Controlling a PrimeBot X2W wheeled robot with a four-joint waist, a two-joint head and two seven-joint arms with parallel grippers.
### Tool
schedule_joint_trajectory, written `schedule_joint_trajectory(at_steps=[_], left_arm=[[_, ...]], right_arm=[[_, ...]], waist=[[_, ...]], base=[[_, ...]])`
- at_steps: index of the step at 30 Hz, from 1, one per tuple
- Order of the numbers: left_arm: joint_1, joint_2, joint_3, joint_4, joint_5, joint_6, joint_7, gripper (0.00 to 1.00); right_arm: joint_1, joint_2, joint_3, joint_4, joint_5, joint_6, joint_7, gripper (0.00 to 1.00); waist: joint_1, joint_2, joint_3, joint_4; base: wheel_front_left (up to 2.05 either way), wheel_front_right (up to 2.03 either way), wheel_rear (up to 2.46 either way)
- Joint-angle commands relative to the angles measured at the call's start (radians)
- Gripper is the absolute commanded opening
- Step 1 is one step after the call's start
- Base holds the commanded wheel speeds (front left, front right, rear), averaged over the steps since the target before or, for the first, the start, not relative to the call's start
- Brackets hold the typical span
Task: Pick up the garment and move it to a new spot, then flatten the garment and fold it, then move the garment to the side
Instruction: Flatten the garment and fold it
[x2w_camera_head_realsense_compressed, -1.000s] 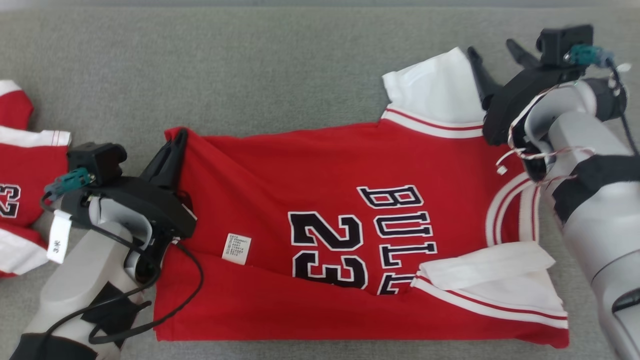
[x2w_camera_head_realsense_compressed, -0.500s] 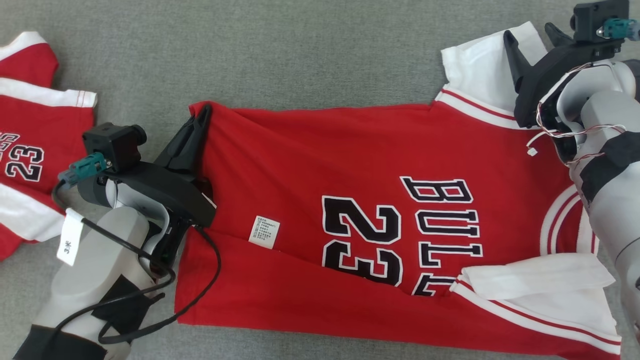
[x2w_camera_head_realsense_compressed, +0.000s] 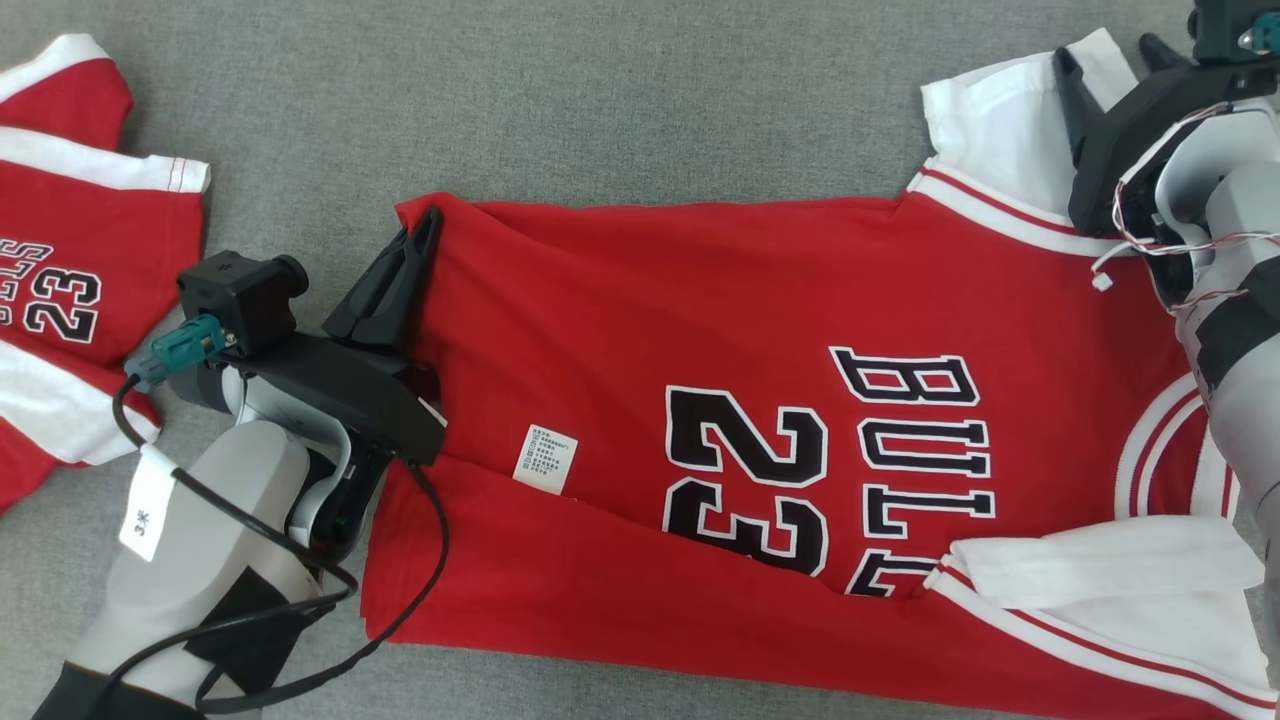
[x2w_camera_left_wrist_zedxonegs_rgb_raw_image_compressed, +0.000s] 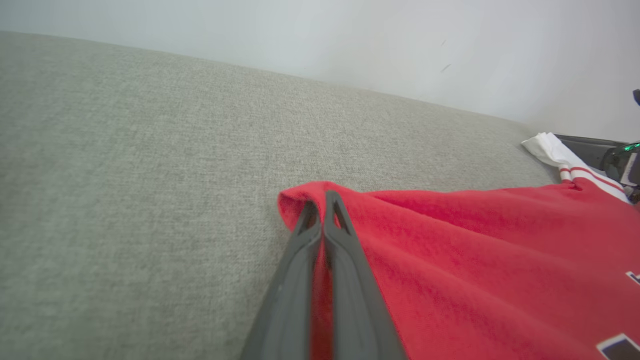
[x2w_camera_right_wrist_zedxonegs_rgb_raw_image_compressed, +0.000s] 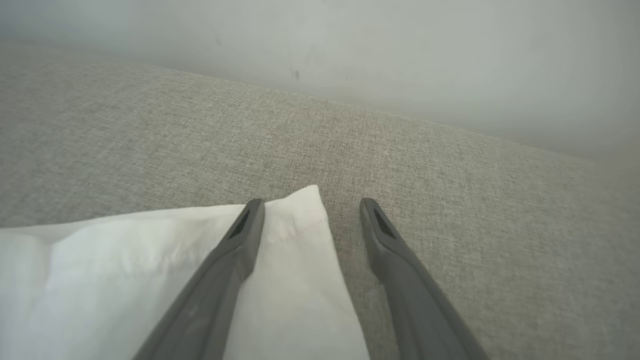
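Flattening the garment (x2w_camera_head_realsense_compressed: 700, 330): left gripper (x2w_camera_head_realsense_compressed: 428, 225) pinching its red corner, right gripper (x2w_camera_right_wrist_zedxonegs_rgb_raw_image_compressed: 311, 204) spread astride the white sleeve (x2w_camera_right_wrist_zedxonegs_rgb_raw_image_compressed: 125, 260) edge, probably needing closing there next.

A red jersey (x2w_camera_head_realsense_compressed: 760, 330) lies spread on grey fabric (x2w_camera_head_realsense_compressed: 600, 100). The left gripper (x2w_camera_head_realsense_compressed: 428, 225) pinches its corner between closed fingers. The right gripper (x2w_camera_head_realsense_compressed: 1105, 50) hangs with open fingers over the white sleeve (x2w_camera_head_realsense_compressed: 990, 130). A second jersey (x2w_camera_head_realsense_compressed: 70, 250) lies left of the closed fingers.
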Motion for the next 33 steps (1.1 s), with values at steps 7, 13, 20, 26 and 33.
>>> schedule_joint_trajectory(at_steps=[7, 13, 20, 26, 33], left_arm=[[0.022, 0.018, -0.001, -0.018, -0.001, 0.013, 0.004, 0.0], [0.031, 0.031, 0.016, -0.016, -0.014, 0.025, 0.0, 0.0], [0.062, 0.04, 0.031, 0.0, -0.027, 0.028, -0.004, 0.0], [0.094, 0.051, 0.049, 0.014, -0.035, 0.023, -0.004, 0.0], [0.143, 0.063, 0.043, 0.0, -0.027, 0.019, -0.006, 0.0]], right_arm=[[0.021, 0.013, -0.058, 0.01, -0.076, -0.002, -0.001, 0.0], [0.009, 0.024, -0.109, 0.005, -0.136, -0.002, -0.07, 0.0], [0.038, 0.025, -0.131, 0.005, -0.136, -0.002, -0.167, 0.0], [0.087, 0.032, -0.113, -0.001, -0.067, -0.002, -0.208, 0.0], [0.193, 0.036, -0.018, -0.126, 0.118, -0.002, -0.222, 0.0]], waist=[[0.0001, 0.0, -0.006, -0.004], [0.0001, 0.0, -0.041, -0.024], [0.0001, 0.0, -0.094, -0.045], [0.0001, 0.0, -0.14, -0.071], [0.0001, 0.0, -0.194, -0.101]], base=[[0.0, 0.0, 0.0], [0.0, 0.0, 0.0], [0.0, 0.0, 0.0], [0.0, 0.0, 0.0], [0.0, 0.0, 0.0]])
